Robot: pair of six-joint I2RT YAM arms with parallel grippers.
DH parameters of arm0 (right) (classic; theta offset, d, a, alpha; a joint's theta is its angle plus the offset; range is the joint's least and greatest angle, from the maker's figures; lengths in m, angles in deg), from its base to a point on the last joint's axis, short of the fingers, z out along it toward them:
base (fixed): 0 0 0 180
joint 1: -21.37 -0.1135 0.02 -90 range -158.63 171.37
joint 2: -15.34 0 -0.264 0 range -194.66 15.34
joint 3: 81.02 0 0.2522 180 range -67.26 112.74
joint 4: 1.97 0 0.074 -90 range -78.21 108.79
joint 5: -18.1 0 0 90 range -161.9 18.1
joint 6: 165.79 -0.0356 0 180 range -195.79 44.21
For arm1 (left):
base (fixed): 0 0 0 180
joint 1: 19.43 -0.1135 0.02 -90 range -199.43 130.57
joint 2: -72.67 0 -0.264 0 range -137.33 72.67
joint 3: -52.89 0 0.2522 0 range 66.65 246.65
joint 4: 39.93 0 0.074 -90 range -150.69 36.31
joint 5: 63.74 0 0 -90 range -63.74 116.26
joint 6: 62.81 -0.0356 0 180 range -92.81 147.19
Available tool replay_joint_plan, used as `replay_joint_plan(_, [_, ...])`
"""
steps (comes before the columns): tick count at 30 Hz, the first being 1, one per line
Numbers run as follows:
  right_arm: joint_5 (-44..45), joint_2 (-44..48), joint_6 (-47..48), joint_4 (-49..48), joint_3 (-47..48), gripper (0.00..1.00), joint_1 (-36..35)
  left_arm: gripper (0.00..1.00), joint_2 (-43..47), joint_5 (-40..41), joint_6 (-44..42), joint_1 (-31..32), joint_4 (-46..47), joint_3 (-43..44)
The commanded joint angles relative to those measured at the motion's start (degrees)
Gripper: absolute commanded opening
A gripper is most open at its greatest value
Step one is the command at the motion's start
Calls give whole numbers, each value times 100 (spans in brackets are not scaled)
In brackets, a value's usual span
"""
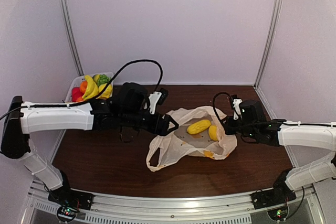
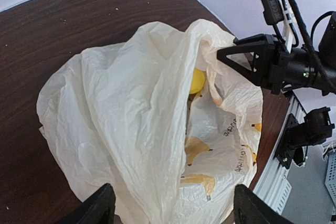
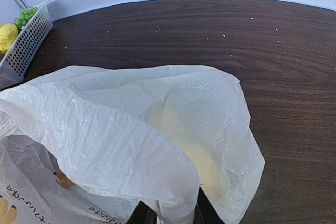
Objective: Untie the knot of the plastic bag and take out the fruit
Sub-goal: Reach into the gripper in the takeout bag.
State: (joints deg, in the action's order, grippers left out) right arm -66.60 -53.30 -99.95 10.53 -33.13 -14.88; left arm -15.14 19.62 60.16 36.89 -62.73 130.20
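Top external is showing the plastic bag (image 1: 181,145) lying open on the surface (image 1: 105,161), yellow fruit (image 1: 199,126) inside, right end effector (image 1: 227,125) pinching its rim, left end effector (image 1: 170,124) released; I am favouring letting go of that rim and closing the left end effector at the bag's left rim.

White slotted basket (image 3: 29,43) at dark wooden table's (image 1: 105,166) far-left corner
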Motion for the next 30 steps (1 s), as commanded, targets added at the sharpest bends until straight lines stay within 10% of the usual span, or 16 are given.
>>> replay_joint_plan(1, [-56,53,17,-34,6,22,45,79,-217,126,-63,-20,-168,235])
replay_joint_plan(11, [-185,219,-14,17,-14,25,39,31,-471,-24,-30,-23,-176,316])
replay_joint_plan(16, [-496,716,6,208,-35,46,46,1,-398,-211,-81,-18,46,252])
replay_joint_plan(22, [-1148,1845,-341,-62,-556,61,-30,0,-413,-480,-116,-16,155,236])
replay_joint_plan(30, [-1539,2332,-468,-623,-1057,52,-476,0,-400,-668,-83,-16,231,281])
